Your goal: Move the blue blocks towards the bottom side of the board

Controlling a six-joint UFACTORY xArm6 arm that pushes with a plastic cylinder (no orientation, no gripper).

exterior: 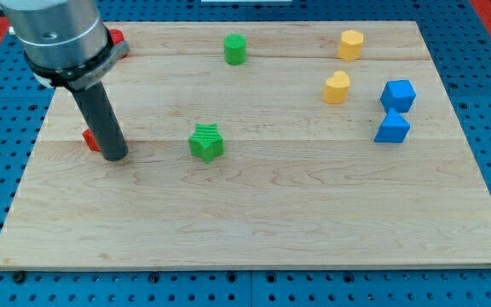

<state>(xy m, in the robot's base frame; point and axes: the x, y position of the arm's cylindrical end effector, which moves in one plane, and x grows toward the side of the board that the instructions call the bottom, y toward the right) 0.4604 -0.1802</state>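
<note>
Tip (115, 157) of my gripperless dark rod is resting at centre left beside a small red block (90, 139), while a blue cube and a blue triangular block are sitting far right on the wooden board (254, 222).

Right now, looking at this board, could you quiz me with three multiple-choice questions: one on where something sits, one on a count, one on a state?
1. Where are the blue blocks?
A. the view's right
B. the view's left
C. the bottom edge

2. How many yellow blocks?
A. one
B. two
C. four

3. My tip is:
A. among the blue blocks
B. beside a red block
C. off the board

Answers:
1 A: blue cube and second blue block sit at the right.
2 B: two yellow blocks.
3 B: my tip stands by the red block.
</note>
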